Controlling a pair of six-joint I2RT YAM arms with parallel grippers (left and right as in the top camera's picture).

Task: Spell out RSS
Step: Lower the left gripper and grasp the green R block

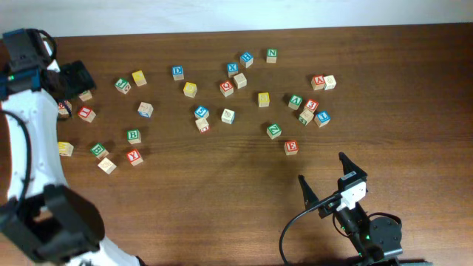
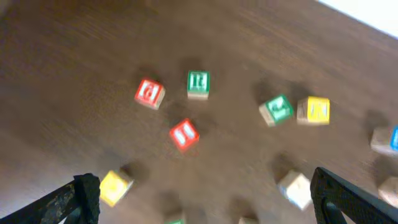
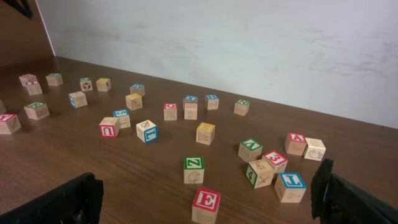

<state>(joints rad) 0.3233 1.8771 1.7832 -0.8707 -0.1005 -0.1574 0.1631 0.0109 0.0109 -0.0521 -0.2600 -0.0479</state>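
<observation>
A green-and-white cube (image 2: 198,84) lies on the table in the left wrist view; its blurred letter could be R. In the overhead view it lies just below my left gripper (image 1: 86,95). Yellow-faced cubes lie at the left (image 1: 139,77), the left edge (image 1: 65,148) and the middle (image 1: 190,89) (image 1: 263,98); their letters are unreadable. My left gripper (image 1: 74,74) (image 2: 205,199) is open and empty above the left group. My right gripper (image 1: 323,168) (image 3: 205,199) is open and empty at the front right, in front of a red E cube (image 3: 206,204).
Many other lettered cubes are scattered across the far half: red ones (image 2: 149,93) (image 2: 184,134), a green one (image 2: 277,109) beside a yellow one (image 2: 314,110), a green Z (image 3: 193,168), and a blue cube (image 3: 290,186) near my right finger. A white wall stands behind.
</observation>
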